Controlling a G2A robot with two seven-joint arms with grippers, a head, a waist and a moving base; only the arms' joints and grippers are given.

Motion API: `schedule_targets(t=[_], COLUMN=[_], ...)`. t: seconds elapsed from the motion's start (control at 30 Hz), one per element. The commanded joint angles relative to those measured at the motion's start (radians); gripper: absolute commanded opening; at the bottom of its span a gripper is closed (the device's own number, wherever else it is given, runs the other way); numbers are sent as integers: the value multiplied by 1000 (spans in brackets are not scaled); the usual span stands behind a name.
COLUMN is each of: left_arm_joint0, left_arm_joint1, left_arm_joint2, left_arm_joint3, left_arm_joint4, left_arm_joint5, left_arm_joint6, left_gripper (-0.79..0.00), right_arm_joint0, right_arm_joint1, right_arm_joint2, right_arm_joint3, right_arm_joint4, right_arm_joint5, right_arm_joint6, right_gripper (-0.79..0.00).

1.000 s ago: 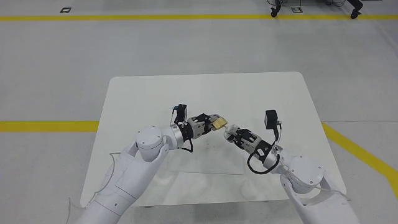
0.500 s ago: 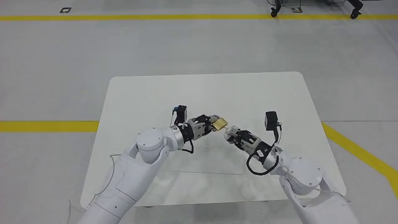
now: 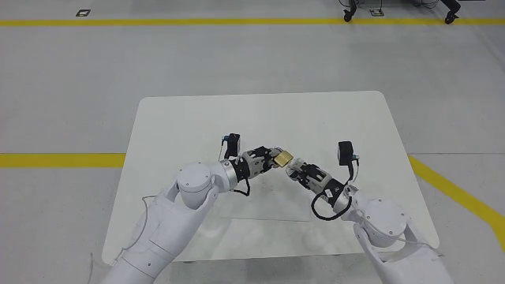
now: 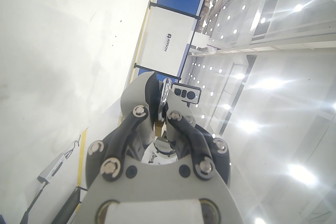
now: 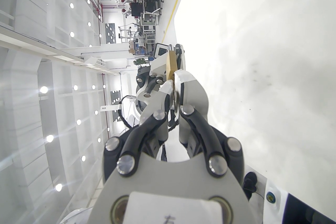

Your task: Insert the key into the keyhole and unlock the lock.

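Top view. Smooth pale grey floor (image 3: pixel 252 55) crossed by straight yellow lines (image 3: pixel 158 22) at 12 o'clock and at 9 o'clock of the table. The table (image 3: pixel 197 118) is a matte white slab, rectangular with rounded corners.

The left gripper (image 3: pixel 264 158), with white shells on black linkage bars and bright metal pivots, lies at 9 o'clock of the lock. In its wrist view the left gripper (image 4: pixel 164 104) is closed narrowly on the lock, one dark-padded finger on each flat side. The right gripper (image 3: pixel 296 172), of the same build, lies at 4 o'clock of the lock. Its taped white fingertips (image 5: pixel 185 80) are pinched almost together on the key.

The lock (image 3: pixel 282 158) is a small padlock held above the table, just toward 1 o'clock from the table's middle. It has a blocky brass body and a curved, polished steel shackle (image 4: pixel 165 92).

The key (image 5: pixel 174 98) has a thin, flat silver head clamped edge-on between the fingers. Its blade points at the end of the brass body (image 5: pixel 170 62). Whether the blade has entered the keyhole cannot be told.
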Motion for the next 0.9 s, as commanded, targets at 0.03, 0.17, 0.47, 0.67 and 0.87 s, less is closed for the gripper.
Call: schedule_targets(t=[0.03, 0.17, 0.47, 0.67, 0.87], left_arm_joint0=[-1, 0, 2, 1, 7], left_arm_joint1=[-1, -2, -5, -6, -4], left_arm_joint2=[-2, -7, -10, -15, -28], left_arm_joint3=[4, 7, 9, 12, 6], left_arm_joint4=[-1, -4, -5, -2, 15], left_arm_joint5=[-2, -7, -6, -7, -15], left_arm_joint6=[0, -3, -9, -9, 2], left_gripper=[-785, -785, -785, -785, -785], right_arm_joint0=[-2, -5, -8, -11, -15], right_arm_joint1=[-1, -3, -6, -7, -9], right_arm_joint2=[2, 6, 9, 13, 16], right_arm_joint3=[-2, -6, -10, -14, -18], right_arm_joint4=[0, 0, -2, -6, -10], right_arm_joint5=[-1, -5, -4, 0, 0], right_arm_joint6=[-2, -2, 6, 10, 12], right_gripper=[-785, -619, -785, -785, -785])
